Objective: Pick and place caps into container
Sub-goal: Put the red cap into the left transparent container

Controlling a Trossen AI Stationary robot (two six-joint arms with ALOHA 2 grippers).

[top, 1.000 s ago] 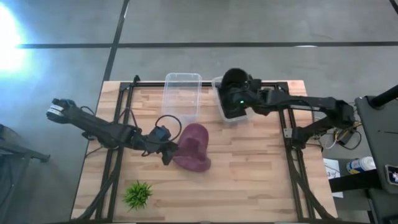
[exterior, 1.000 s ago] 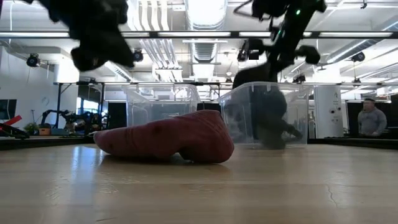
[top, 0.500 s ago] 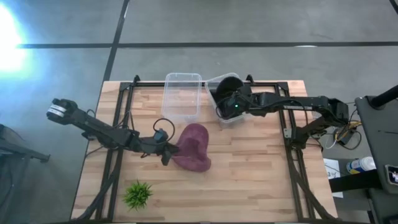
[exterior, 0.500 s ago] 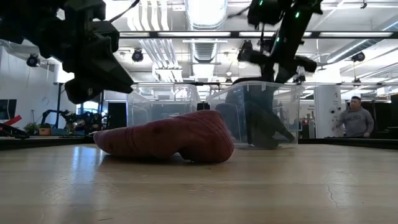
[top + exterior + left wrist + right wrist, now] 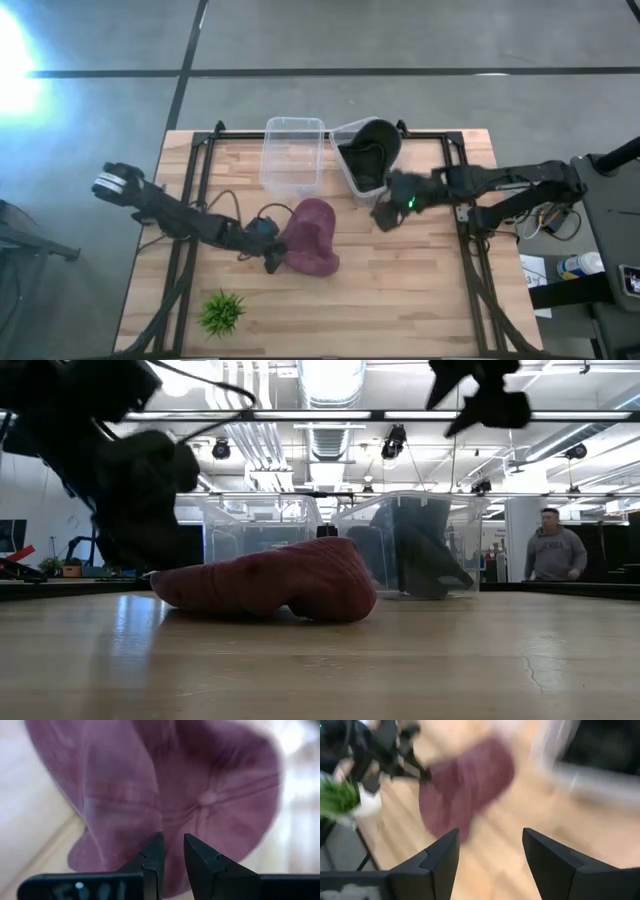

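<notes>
The maroon cap [image 5: 312, 235] lies on the wooden table near its middle, crown up; it also shows in the low view [image 5: 270, 580]. My left gripper [image 5: 270, 260] is low at the cap's left edge, its fingers a narrow gap apart [image 5: 173, 840] over the brim. Dark olive-grey cap fabric [image 5: 368, 150] lies in the right clear tub [image 5: 352, 185], which stands skewed; I cannot tell how many caps are in it. My right gripper [image 5: 382, 215] is open and empty [image 5: 490, 837], in the air just near-side of that tub. My left gripper comes at the maroon cap's left brim [image 5: 125, 855] slanting down from the table's left. I cannot tell whether its fingertips [image 5: 156, 845] touch the fabric.
An empty clear tub [image 5: 292, 155] stands left of the tub with the dark fabric. A small green spiky plant [image 5: 222, 312] stands near the front left. Black frame rails run along both table sides. A person [image 5: 555, 545] stands far behind the table.
My right gripper has come out of the right tub, moving toward the near edge; the dark cap stays inside. That tub has been tipped askew and stays so. My left gripper has gone down beside the maroon cap's left edge; the cap has kept still.
</notes>
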